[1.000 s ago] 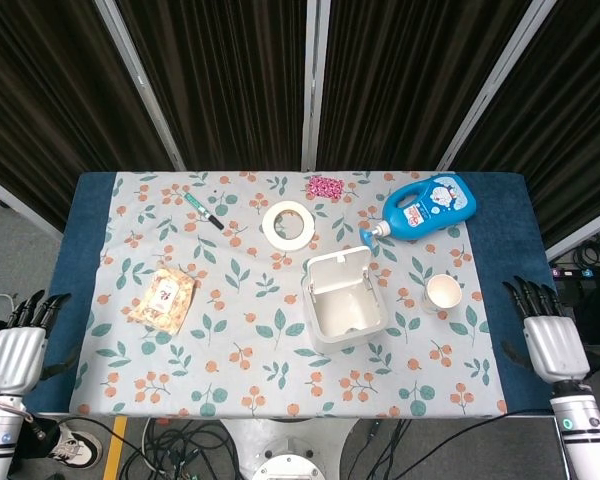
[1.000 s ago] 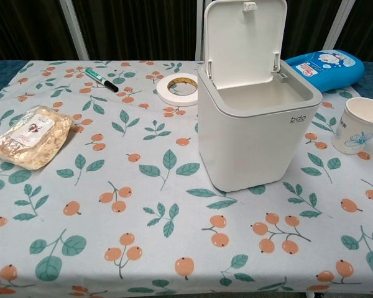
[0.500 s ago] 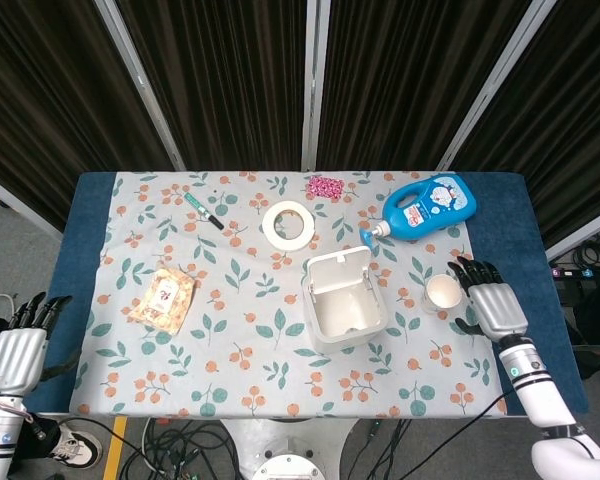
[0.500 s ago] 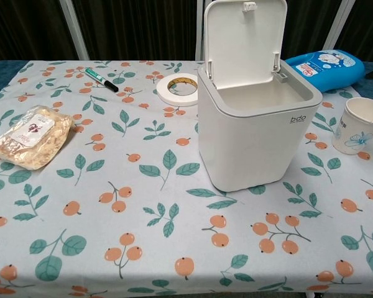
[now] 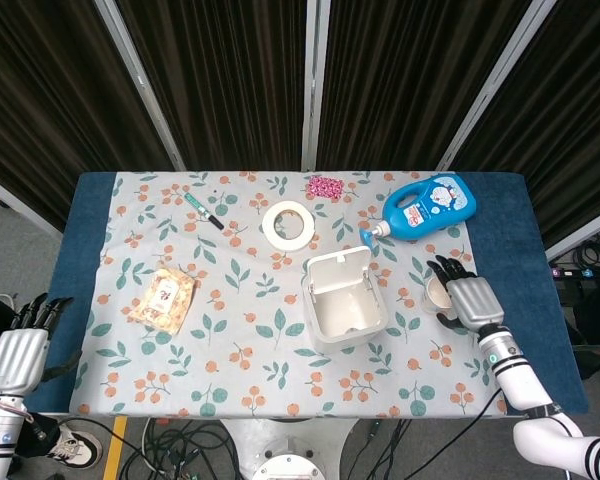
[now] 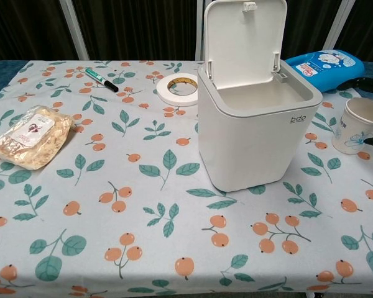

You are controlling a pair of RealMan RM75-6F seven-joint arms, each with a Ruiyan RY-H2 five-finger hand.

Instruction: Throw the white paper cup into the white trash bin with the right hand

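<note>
Since the earlier frame, the right robot hand has slid in from the desk's edge to the white paper cup, fingers spread around it, not yet closed (contact cannot be judged). That cup stands upright on the desk, just right of the open white trash bin. Reaching is the step in hand; next comes closing, lifting, carrying left over the bin's mouth.

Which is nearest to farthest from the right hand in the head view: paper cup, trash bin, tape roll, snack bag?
From the right hand:
1. white paper cup, right beside its fingers
2. white trash bin, table centre, lid open
3. tape roll, behind and left of the bin
4. snack bag, far left side
</note>
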